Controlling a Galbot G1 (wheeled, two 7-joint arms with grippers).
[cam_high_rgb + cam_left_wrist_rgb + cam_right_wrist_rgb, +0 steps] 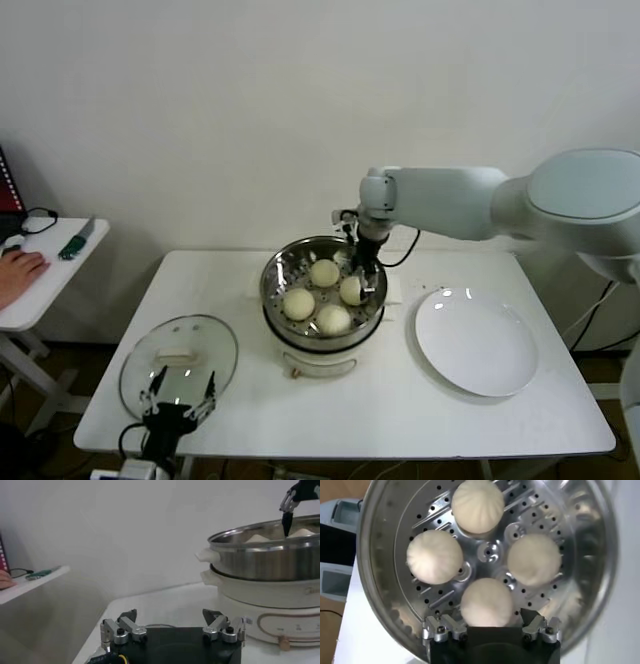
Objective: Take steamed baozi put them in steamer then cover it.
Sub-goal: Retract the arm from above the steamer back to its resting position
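right pincer (362, 268): over the far-right part of the steamer, fingers pointing down, spread wide, holding nothing. In the right wrist view (490, 628) its two fingertips flank the bun right under it, apart from the dough.
left pincer (178, 402): low at the near-left edge of the bench, fingers wide apart, empty. In the left wrist view (172, 629) both fingers stand clear of everything.
steamed baozi: all four are in the basket, ringed around its centre. One (487, 602) directly below the right pincer, one (434, 556) and one (534, 559) either side just past it, one (478, 505) farthest from it across the basket. Head view shows the same four, e.g. (351, 290) closest to the right pincer. No two buns visibly touch.
steamer (282, 262): shiny perforated basket on the white pot base, bench centre, under the right pincer. From the left pincer it sits well off, to its right and farther back (260, 560).
cover (178, 355): glass lid flat on the bench, white handle up, just ahead of the left pincer, overlapping the fingertips in the head view; contact cannot be told. Not on the steamer.
plate (475, 342): white, bare, on the bench to the right of the steamer, near the right pincer's side.
bench (380, 410): white, carries steamer, cover, plate.
side table (50, 270): left of the bench, a person's hand (20, 270) resting on it, well apart from both pincers.
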